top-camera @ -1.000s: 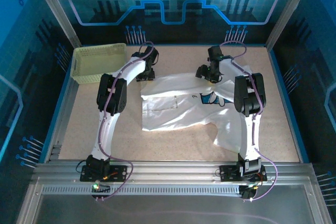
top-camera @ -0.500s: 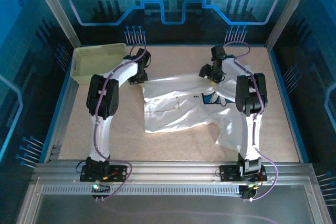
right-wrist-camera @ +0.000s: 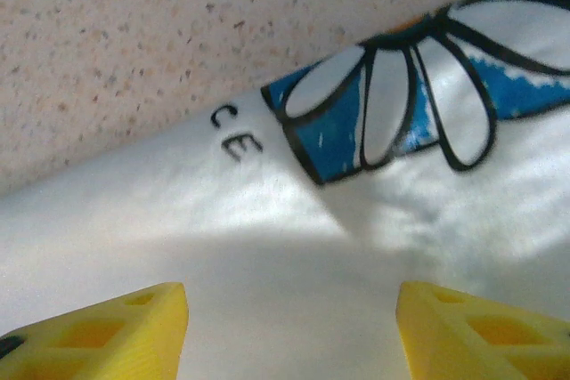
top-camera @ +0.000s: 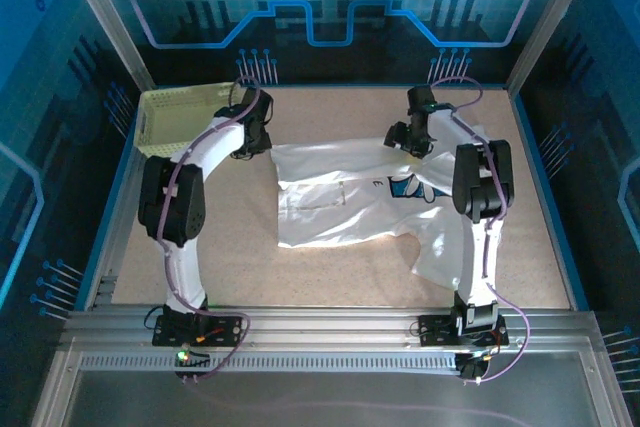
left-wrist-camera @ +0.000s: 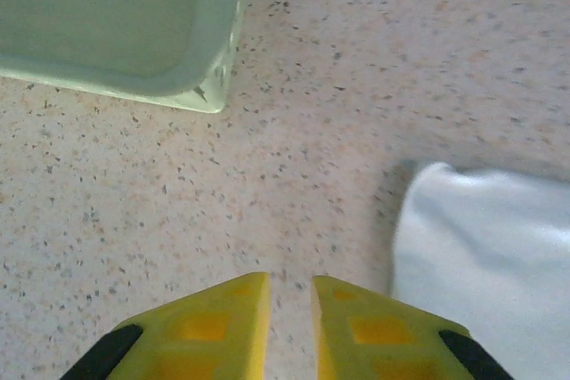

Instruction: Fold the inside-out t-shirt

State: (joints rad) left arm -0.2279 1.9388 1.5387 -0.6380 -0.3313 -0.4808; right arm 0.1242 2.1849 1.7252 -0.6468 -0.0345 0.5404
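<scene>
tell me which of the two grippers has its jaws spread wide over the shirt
The right gripper: its jaws stand far apart above the t-shirt, near the blue graphic. The left gripper has its jaws nearly together over bare table.

arms: white links, black joints | cables: purple, looped | fingers [left-wrist-camera: 223,331]: yellow, black pads | bases: black

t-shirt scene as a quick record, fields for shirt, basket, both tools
t-shirt: white, spread on the speckled table, partly crumpled toward the right arm
print: blue-and-black graphic with small dark letters beside it
basket: pale yellow-green, far left corner, apart from the shirt
left tool: fingers nearly together, nothing between them, over bare table just left of the shirt's edge
right tool: fingers wide apart, over the white cloth near the print
</scene>
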